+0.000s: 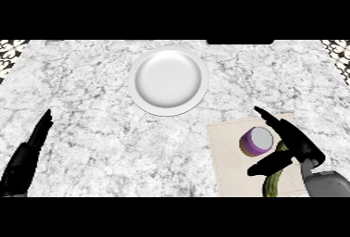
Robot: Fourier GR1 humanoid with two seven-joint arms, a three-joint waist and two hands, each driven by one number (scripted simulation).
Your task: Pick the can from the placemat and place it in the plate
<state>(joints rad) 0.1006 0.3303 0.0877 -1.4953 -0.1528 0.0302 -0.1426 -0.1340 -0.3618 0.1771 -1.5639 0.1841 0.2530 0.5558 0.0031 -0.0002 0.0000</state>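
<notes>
The right hand is seen at the lower right, spread open over a beige placemat. Its fingers are stretched past the far side of a short purple can with a pale lid, while the thumb is set on the near side; nothing is gripped yet. The hand appears to be shaped this way so the can can be closed upon. A green cucumber-like vegetable is laid on the placemat just beside the can, partly hidden under the hand. A white plate, the can's destination, is placed well apart on the marble counter. The left hand is rested open at the left edge.
</notes>
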